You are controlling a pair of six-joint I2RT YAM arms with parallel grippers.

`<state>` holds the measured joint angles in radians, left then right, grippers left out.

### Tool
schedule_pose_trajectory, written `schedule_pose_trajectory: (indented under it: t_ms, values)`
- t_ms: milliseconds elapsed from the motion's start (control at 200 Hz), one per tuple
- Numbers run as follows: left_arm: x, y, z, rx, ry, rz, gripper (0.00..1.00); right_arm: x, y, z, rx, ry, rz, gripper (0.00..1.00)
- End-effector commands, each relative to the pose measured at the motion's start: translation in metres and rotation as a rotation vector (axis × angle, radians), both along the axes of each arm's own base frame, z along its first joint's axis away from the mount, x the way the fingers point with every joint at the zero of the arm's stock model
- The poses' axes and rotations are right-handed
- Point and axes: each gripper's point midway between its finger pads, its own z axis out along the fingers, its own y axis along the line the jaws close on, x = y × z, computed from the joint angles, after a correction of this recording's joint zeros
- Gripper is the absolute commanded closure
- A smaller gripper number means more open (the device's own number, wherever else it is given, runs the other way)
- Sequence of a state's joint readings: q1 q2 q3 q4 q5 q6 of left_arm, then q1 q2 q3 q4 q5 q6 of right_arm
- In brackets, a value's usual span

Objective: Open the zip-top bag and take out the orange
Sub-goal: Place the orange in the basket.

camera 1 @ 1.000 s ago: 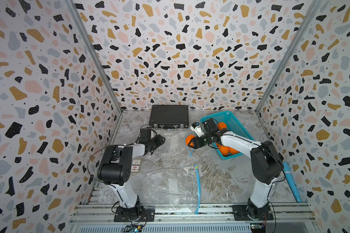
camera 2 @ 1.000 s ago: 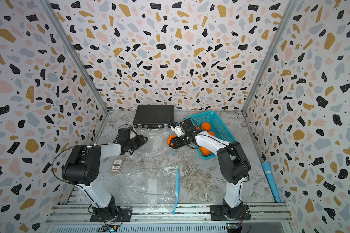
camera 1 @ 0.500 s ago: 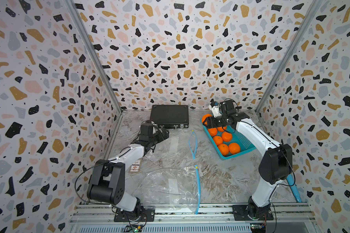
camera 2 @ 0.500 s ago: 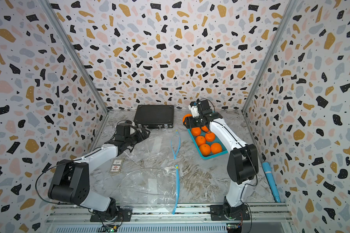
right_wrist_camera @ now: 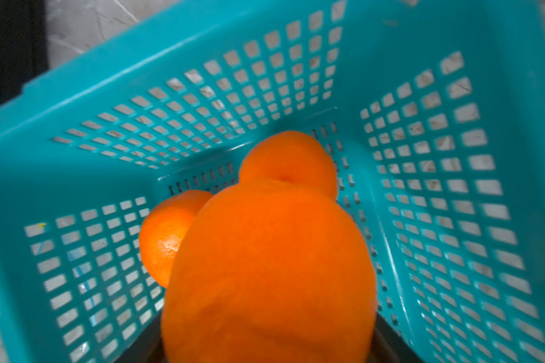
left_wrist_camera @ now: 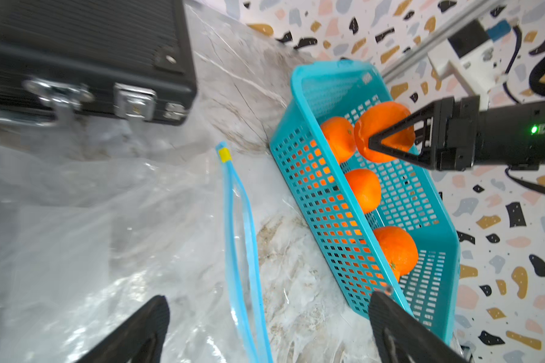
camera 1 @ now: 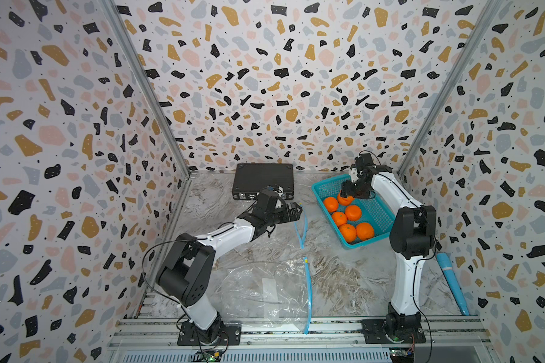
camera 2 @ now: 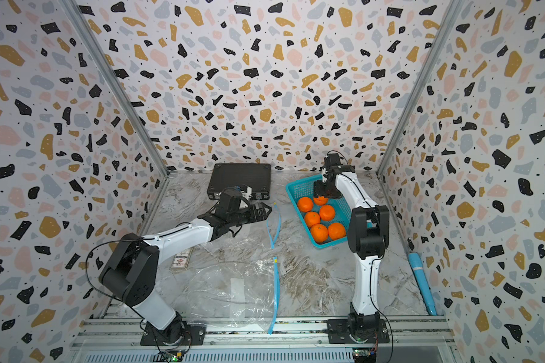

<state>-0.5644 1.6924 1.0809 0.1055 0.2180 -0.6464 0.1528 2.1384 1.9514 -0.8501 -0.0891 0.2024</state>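
Relocated: right end effector [camera 1: 350,194], clamped on orange [left_wrist_camera: 375,121], from centre of worktop [camera 1: 343,276] to over teal basket [camera 1: 379,217]; six loose oranges [camera 1: 353,212] below it. Left end effector [left_wrist_camera: 268,303]: jaws wide apart, holding nothing. Zip-top bag [left_wrist_camera: 107,220]: beneath and ahead of it, mouth parted. Printed card [camera 2: 181,258] back beside its arm: text illegible.

Teal lattice basket [left_wrist_camera: 296,94]; black case [camera 1: 263,179]; bright-orange orange [right_wrist_camera: 265,267]; terrazzo-speckled walls [camera 1: 265,94].

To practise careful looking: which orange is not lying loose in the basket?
The orange at the basket's far end: the right gripper grips it, while the other oranges lie loose.
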Motion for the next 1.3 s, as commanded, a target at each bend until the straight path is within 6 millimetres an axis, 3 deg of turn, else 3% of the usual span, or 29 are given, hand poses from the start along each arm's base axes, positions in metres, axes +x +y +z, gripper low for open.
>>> schedule_pose_trajectory:
  t_ms: [0, 115, 310, 506, 726, 956, 1291]
  values:
    - [0.006, -0.018, 0.016, -0.012, -0.061, -0.032, 0.01, 0.0, 0.008, 0.03, 0.048, -0.046, 0.056, 0.43]
    - [0.007, -0.021, 0.007, -0.005, -0.045, -0.039, 0.01, 0.003, 0.031, 0.028, 0.152, -0.055, 0.116, 0.46]
    - [0.012, -0.021, 0.01, 0.004, -0.055, -0.033, 0.01, 0.017, 0.039, 0.025, 0.173, -0.042, 0.112, 0.46]
    - [0.016, -0.03, 0.004, -0.01, -0.031, -0.048, 0.01, 0.029, 0.052, 0.005, 0.191, -0.009, 0.125, 0.46]
    - [0.015, -0.031, -0.004, -0.001, -0.01, -0.052, 0.01, 0.029, 0.059, -0.019, 0.17, 0.039, 0.127, 0.45]
    - [0.013, -0.032, -0.001, -0.009, -0.015, -0.062, 0.01, 0.029, 0.051, -0.035, 0.115, 0.061, 0.109, 0.36]
    - [0.011, -0.034, -0.003, -0.026, -0.006, -0.072, 0.01, 0.035, 0.044, -0.032, 0.073, 0.041, 0.087, 0.22]
